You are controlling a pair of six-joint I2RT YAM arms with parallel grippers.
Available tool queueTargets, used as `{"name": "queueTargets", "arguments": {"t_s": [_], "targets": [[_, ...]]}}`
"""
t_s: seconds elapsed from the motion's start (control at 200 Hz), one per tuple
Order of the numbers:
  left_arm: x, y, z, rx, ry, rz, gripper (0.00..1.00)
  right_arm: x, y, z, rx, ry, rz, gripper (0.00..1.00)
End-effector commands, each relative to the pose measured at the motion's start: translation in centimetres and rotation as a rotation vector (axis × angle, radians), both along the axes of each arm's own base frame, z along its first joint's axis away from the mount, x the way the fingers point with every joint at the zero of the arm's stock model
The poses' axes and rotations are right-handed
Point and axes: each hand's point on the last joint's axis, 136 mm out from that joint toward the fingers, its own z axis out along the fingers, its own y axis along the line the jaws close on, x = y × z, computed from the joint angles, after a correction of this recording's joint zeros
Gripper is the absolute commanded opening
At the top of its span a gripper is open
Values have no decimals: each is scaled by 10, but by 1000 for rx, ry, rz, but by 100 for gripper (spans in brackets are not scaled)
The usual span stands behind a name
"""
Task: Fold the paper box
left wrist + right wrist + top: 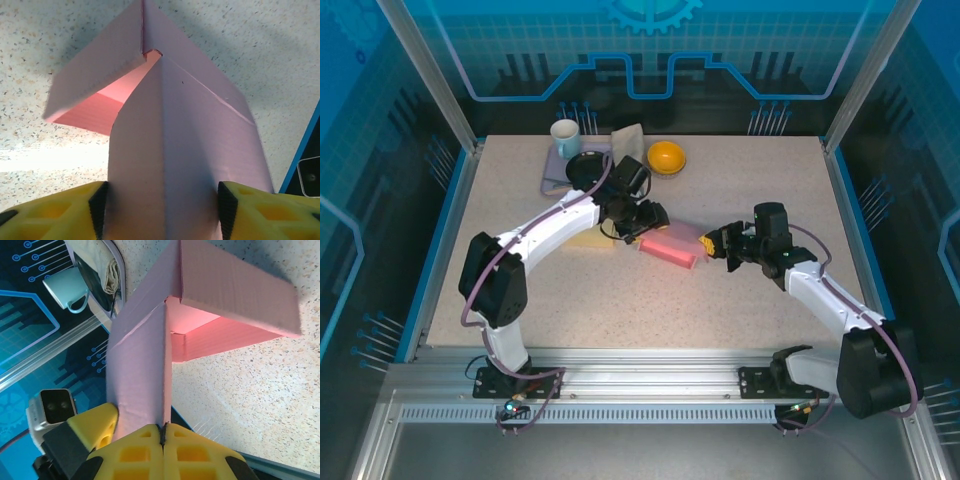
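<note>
Right hand (164,429) tight on pink box (235,295)

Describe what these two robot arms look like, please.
The left arm and right arm have white links, chunky black joints and a thin purplish cable looping alongside. The left tool and right tool carry yellow hollow-celled fingers with ribbed black pads.

bright even light overall, a washed-out glare patch on the table (45,162), soft shadows nearby.
</note>
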Motion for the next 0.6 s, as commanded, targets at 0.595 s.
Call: {"name": "queueTargets", "arguments": {"t_s": [0.595], "targets": [[-18,25,-64,219,84,-53,48,-3,-16,-36,-279,21,174,18]]}}
